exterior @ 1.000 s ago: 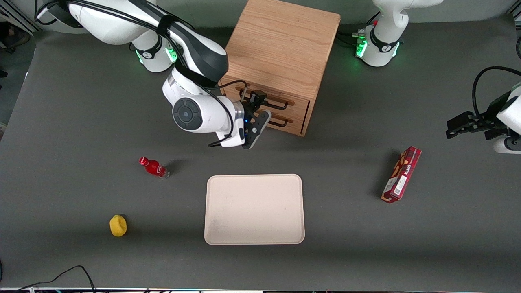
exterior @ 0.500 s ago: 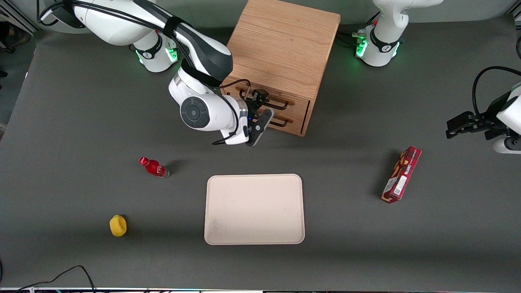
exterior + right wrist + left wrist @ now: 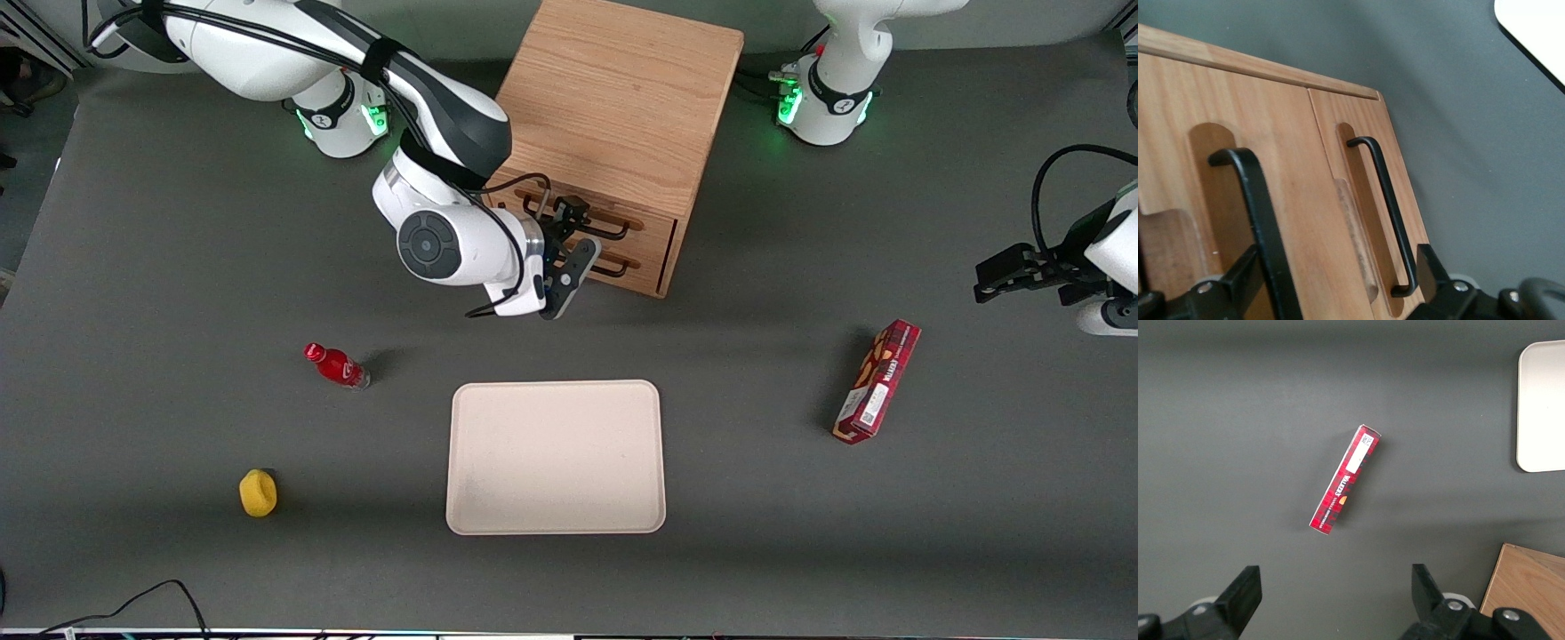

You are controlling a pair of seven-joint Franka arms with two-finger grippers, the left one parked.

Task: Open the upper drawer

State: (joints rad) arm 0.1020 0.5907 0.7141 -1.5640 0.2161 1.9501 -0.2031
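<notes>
Front view shows the gripper (image 3: 569, 233) has edged closer to the cabinet (image 3: 613, 107), jaws apart around the upper drawer's handle (image 3: 1261, 227), drawer not yet pulled.

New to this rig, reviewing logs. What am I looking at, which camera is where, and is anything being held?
Two table-mounted robot arms; one works. The wide picture looks down from the front. The other two come from cameras on each arm's wrist.

On the table stands a wooden cabinet with two drawers. Nearer the front camera lie a beige tray, a red bottle, a yellow object and, toward the parked arm's end, a red box.

The working arm's gripper is at the upper drawer, open, with one finger on either side of its black handle. It holds nothing yet, and the drawer looks shut.
</notes>
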